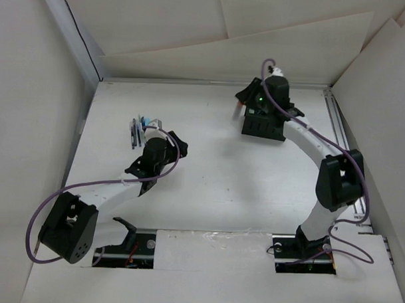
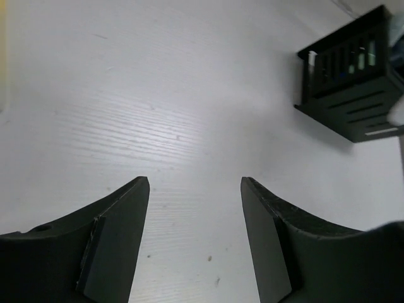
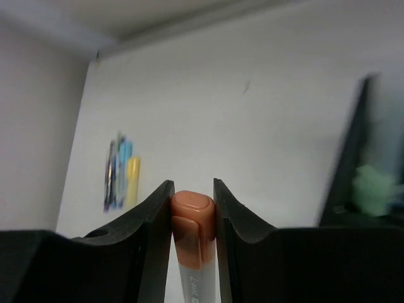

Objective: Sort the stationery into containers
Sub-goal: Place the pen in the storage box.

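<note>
My right gripper [image 3: 192, 186] is shut on a white marker with an orange cap [image 3: 194, 224], cap end between the pads. In the top view this gripper [image 1: 243, 98] hangs just left of the black two-compartment organizer [image 1: 263, 125], and the marker [image 1: 236, 111] shows below the fingers. The organizer's edge [image 3: 353, 170] is a blur at the right of the right wrist view. Several pens, blue, dark, light blue and yellow, lie in a pile [image 1: 139, 129] at the left; the pile also shows in the right wrist view [image 3: 120, 173]. My left gripper [image 1: 179, 145] is open and empty beside the pile, over bare table [image 2: 196, 183].
The organizer [image 2: 353, 76] shows slotted sides, with things inside, at the top right of the left wrist view. White walls close the table at the back and both sides. A metal rail [image 1: 339, 136] runs along the right edge. Purple cables [image 1: 37, 219] loop round both arms.
</note>
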`<state>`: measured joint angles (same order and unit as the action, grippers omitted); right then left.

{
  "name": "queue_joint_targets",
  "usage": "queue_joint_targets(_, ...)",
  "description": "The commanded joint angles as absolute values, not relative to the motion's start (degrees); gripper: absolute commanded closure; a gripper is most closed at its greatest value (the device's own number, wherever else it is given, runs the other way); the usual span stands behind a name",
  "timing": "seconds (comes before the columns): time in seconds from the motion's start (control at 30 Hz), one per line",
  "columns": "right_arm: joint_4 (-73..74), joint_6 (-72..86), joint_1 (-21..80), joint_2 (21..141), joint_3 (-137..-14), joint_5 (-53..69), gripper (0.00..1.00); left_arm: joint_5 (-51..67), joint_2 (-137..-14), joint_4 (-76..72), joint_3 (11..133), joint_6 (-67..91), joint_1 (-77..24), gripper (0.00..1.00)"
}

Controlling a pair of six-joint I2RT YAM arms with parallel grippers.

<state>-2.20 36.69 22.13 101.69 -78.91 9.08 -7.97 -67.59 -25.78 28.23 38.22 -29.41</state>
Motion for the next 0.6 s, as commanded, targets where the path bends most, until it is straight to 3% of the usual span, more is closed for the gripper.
queue_joint_targets(0.0,-1.8,31.6,17.9,95.5,-83.2,-3.7,0.93,-16.5,-70.0,-19.3,32.7,40.2,-29.2,0.43)
queue_joint_targets(0.17,-3.2,26.6,16.3,94.1,-84.6,-26.1,0.93,-17.4,-76.1,-15.8,36.4,43.4,-25.1,0.43)
queue_joint_targets(0.37,-4.4,21.1,17.0,100.6,-87.6,-33.3,0.93,-22.4,-88.4,-5.9,49.8,45.2,-24.6,0.43)
queue_joint_targets(0.57,-5.7,18.9,18.6,103.5,-88.2,-37.6,0.93,-25.0,-93.5,-1.6,53.4,45.2,-22.8,0.43)
